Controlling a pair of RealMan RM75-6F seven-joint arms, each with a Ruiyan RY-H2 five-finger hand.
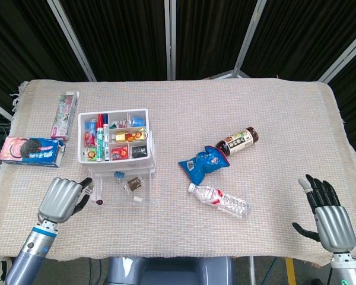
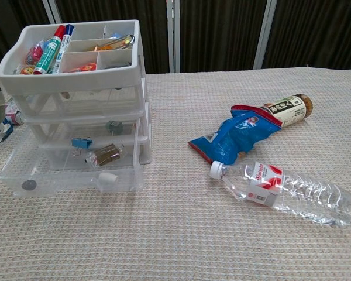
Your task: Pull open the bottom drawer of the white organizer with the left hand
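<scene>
Bright even overhead light, soft faint shadows, dark backdrop, sharp focus, mild glare on clear plastic

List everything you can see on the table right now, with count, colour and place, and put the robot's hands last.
Organizer: one, white, left of table, open top tray holding markers and small items.
Bottom drawer: one, clear, pulled out toward the robot, small items inside.
Cookie pack: one, blue and pink, far left edge.
Box: one, pink and green, behind the cookie pack.
Snack bag: one, blue, table middle.
Sauce bottle: one, dark with label, lying behind the bag.
Water bottle: one, clear, lying in front of the bag.
Cloth: one, beige, covers the table.
Left hand: grey, left of the drawer, holding a white die.
Right hand: grey, front right, fingers apart.
</scene>
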